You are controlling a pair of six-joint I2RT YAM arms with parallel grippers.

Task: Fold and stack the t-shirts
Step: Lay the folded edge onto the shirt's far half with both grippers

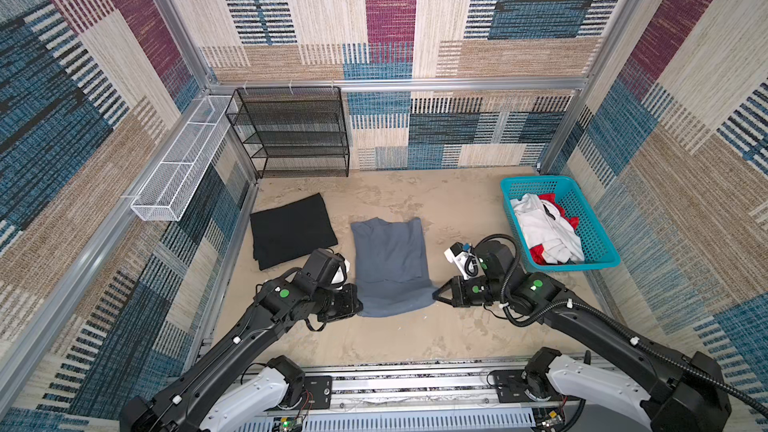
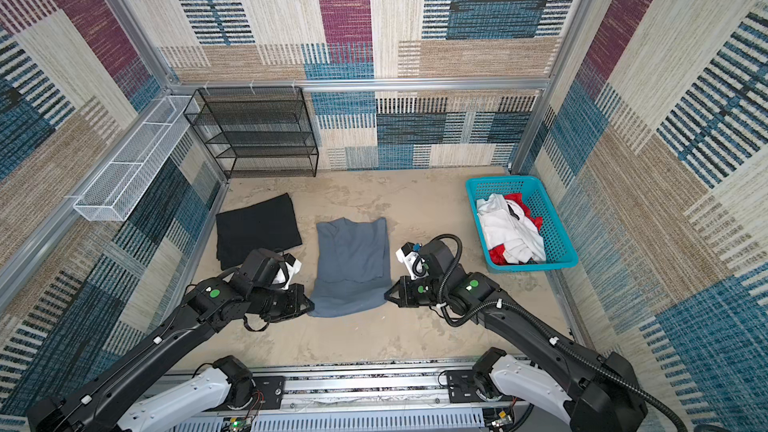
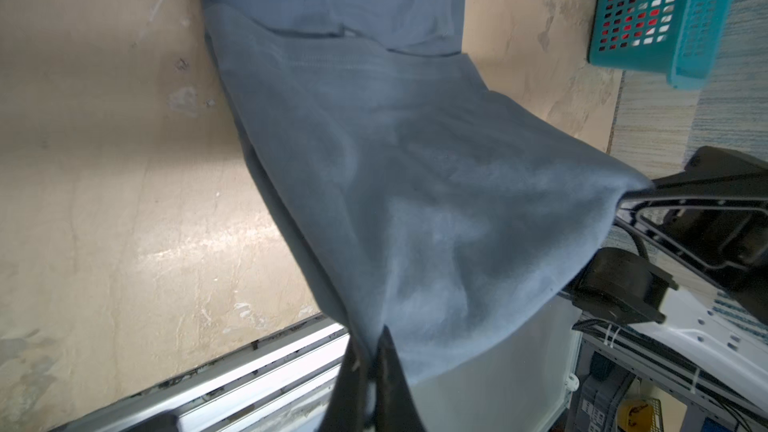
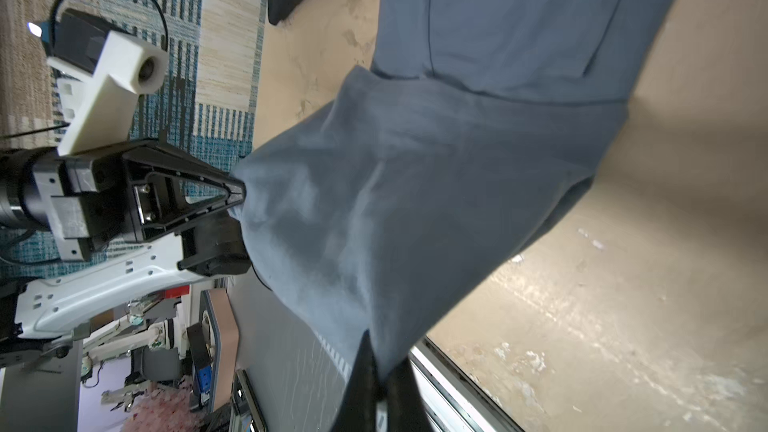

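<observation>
Cloth is pinched in both my hands. My left gripper [image 1: 360,306] has its jaws pressed together on the near left corner of the slate blue-grey t-shirt [image 1: 390,259], and my right gripper [image 1: 434,295] is pressed together on the near right corner. Both wrist views show the near end of the shirt lifted off the worktop [image 1: 415,334] and stretched between my two grips, sagging a little in between. The far part of the shirt lies flat in the middle of the worktop, its sides folded in to a long narrow shape that runs toward the far edge.

To its left, apart from it, the black t-shirt [image 1: 291,230] lies folded flat beside the worktop's left edge; my left arm covers its near corner in both top views. Against the right edge stands the turquoise basket [image 1: 602,251], well apart from my right gripper. It holds the white t-shirt [image 1: 544,230] and the red t-shirt [image 1: 539,252], crumpled together.
</observation>
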